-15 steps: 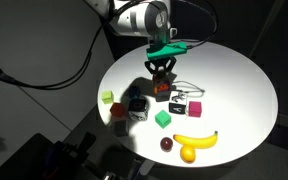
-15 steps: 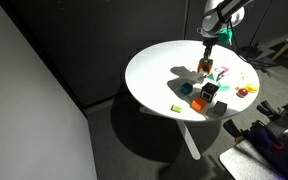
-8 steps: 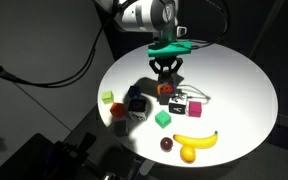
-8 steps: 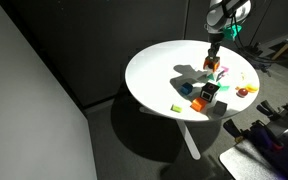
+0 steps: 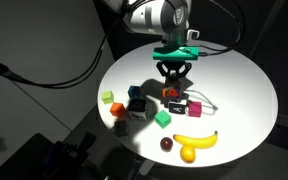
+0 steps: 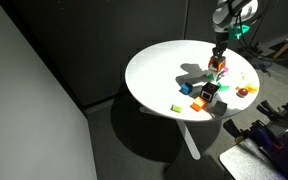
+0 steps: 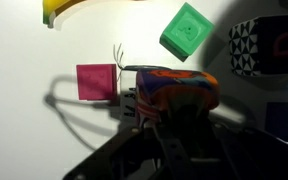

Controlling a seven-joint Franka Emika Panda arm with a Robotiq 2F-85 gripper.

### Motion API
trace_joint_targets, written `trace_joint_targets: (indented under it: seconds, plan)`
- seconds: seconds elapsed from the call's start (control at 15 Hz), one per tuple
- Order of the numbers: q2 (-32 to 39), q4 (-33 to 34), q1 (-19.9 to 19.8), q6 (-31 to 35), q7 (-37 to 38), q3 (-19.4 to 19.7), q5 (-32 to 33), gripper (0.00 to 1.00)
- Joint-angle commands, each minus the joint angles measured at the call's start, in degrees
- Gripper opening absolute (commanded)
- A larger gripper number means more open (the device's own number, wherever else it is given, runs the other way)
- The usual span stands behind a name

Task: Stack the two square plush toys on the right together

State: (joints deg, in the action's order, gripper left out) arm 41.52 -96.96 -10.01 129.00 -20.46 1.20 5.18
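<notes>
table (image 5: 239,75): round, white, dark surroundings, exterior view.
left green cube (image 5: 107,98): on table near its left edge, well apart from pincer.
dark grey block (image 5: 121,111): on table, lower left, just beside black cube.
black cube (image 5: 137,101): on table left of centre, nothing on top, apart from pincer.
centre green cube (image 5: 163,118): on table, below and slightly left of pincer in frame.
pincer (image 5: 172,86): pointing straight down over table centre, closed on multicolour cube.
multicolour cube (image 5: 170,94): clamped in pincer, orange face showing, right of black cube with a gap between, not stacked. Underside clears table.
pink cube (image 5: 194,107): on table, just lower right of held cube, not touching.
dark round fruit (image 5: 167,144): near bottom edge of table, left of banana.
banana (image 5: 196,140): lying flat, lower right part of table.
wrist view, left to right: banana tip upper left; pink cube left of centre; multicolour cube centre, orange with blue and red marks, gripped; green cube upper centre, tilted; black cube upper right, white pattern on one face.
</notes>
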Motion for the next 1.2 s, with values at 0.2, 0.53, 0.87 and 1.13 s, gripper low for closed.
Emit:
trace_joint_targets:
  seconds: [0.2, 0.53, 0.87, 1.13]
  plan:
    - [0.4, 0.1, -1.7, 0.8, 0.3, 0.1, -1.0, 0.10]
    - [1.3, 0.7, -2.3, 2.4, -0.5, -0.2, -1.0, 0.10]
    - [2.8, 1.7, -2.6, 4.4, -0.8, -0.5, -1.2, 0.10]
    - [3.6, 1.5, -2.9, 5.3, -0.9, -0.5, -1.2, 0.11]
